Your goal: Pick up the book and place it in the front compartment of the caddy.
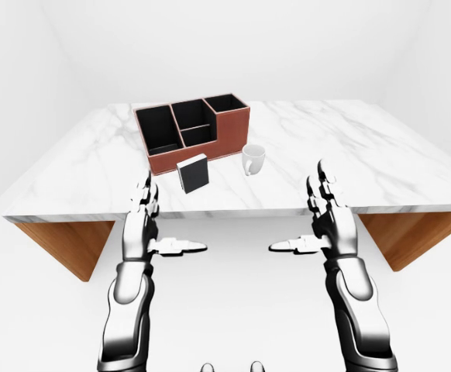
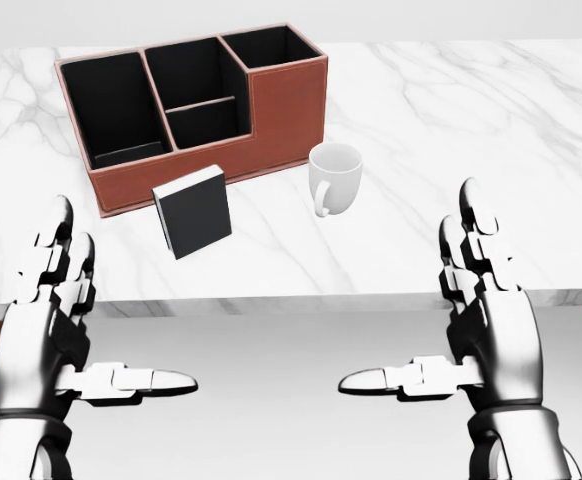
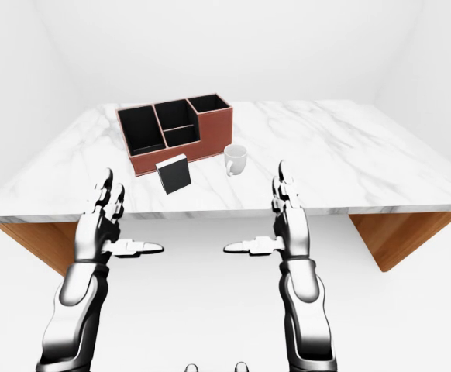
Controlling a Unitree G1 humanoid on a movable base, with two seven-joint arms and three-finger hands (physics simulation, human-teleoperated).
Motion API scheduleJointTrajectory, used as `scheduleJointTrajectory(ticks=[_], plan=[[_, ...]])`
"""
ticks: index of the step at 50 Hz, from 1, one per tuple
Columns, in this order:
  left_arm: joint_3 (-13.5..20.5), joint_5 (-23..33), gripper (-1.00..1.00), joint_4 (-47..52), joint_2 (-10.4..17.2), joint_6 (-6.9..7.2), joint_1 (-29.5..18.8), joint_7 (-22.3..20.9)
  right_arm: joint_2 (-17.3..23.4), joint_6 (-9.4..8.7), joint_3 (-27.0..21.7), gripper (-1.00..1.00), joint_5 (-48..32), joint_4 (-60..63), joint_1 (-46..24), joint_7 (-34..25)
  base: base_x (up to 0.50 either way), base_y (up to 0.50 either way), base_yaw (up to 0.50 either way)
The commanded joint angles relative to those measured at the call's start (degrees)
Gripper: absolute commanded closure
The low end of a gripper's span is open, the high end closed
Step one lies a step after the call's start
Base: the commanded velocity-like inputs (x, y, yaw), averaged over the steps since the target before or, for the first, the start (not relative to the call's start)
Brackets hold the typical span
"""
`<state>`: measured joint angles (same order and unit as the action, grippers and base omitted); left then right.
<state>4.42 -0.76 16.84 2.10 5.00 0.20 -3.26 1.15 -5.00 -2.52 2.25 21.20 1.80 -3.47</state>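
Note:
The book (image 2: 192, 211), black-covered with white page edges, stands upright on the marble table (image 2: 471, 130), just below the caddy in the head view. The caddy (image 2: 286, 110) is red-brown with black compartments, all empty as far as I see. My left hand (image 2: 111, 310) is open at lower left, fingers up past the table's near edge and thumb pointing right, left of the book. My right hand (image 2: 411, 290) mirrors it at lower right, open and holding nothing. Neither hand touches anything.
A white mug (image 2: 334, 176) stands right of the book, close to the caddy's wall. The table's near edge (image 2: 291, 300) runs across behind my hands and below the objects. Wooden table sides (image 1: 63, 240) show in the eye views.

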Motion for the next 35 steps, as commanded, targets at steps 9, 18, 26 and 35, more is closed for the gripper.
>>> scheduleJointTrajectory(ticks=[9, 18, 26, 35], plan=[[0.64, 0.03, -1.0, 6.38, 0.08, 0.0, 0.41, -0.97, -0.11, 0.0, -0.14, -1.0, -0.03, 4.83, 0.35, -0.18, 0.0, 0.0, 0.0], [0.53, 0.2, -1.0, 5.74, -0.03, 0.0, 0.36, -1.08, -0.15, 0.0, -0.23, -1.0, 1.18, 5.37, 0.35, -0.81, 0.0, 0.0, 0.0], [0.52, 0.15, -1.0, 5.87, -0.07, 0.0, 0.37, -1.15, -0.09, 0.0, 0.42, -1.0, -0.36, 7.13, 0.94, -1.49, 0.0, 0.3, 0.0], [0.52, 0.07, -1.0, 6.22, -0.04, 0.0, 0.52, -1.14, -0.25, 0.0, 0.5, -1.0, -0.31, 6.98, 1.09, -1.34, 0.0, 0.5, 0.0]])
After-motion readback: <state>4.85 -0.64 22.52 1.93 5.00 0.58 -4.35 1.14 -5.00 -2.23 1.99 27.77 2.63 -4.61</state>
